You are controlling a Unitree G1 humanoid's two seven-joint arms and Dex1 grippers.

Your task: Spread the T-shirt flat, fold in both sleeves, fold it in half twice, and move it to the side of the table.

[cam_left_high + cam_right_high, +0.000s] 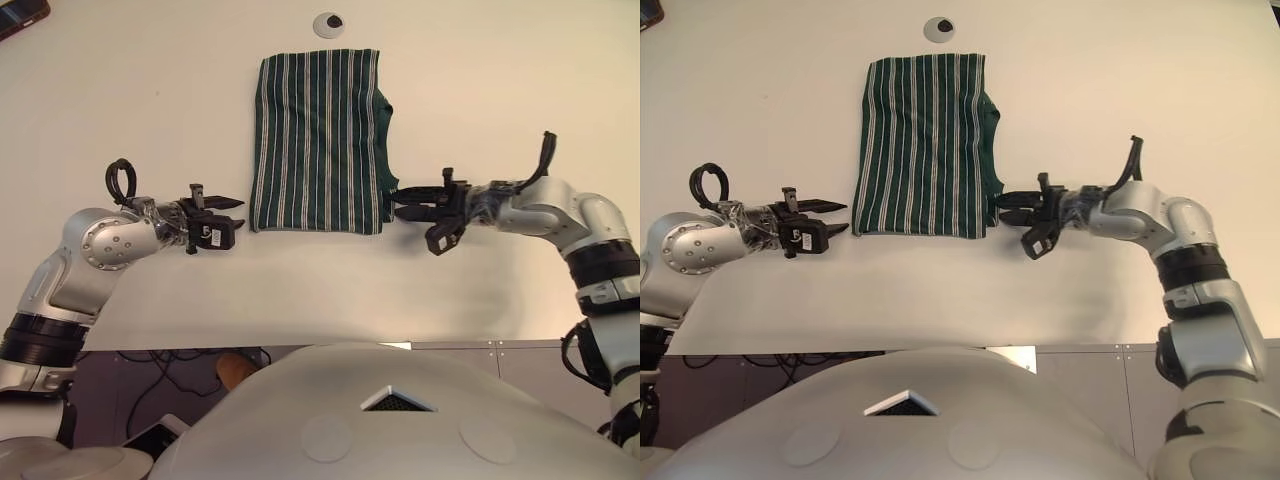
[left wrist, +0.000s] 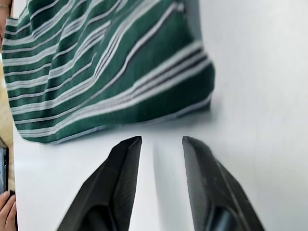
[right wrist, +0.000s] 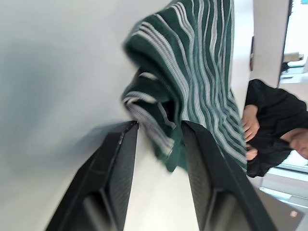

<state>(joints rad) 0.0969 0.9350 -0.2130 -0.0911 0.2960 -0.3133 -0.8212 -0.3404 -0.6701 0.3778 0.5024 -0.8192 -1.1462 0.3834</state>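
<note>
The striped T-shirt (image 1: 320, 140) lies as a tidy rectangle in the middle of the table (image 1: 150, 80), towards its far side, sleeves apparently already tucked in. The left gripper (image 1: 240, 212) hangs just off the shirt's near-left corner, jaws parted and holding nothing. The right gripper (image 1: 396, 201) sits at the near-right corner, also spread, with a bunched bit of hem lying between its fingers (image 3: 120, 163). Both seem placed to pinch the near edge, likely for folding it over to the far edge.
</note>
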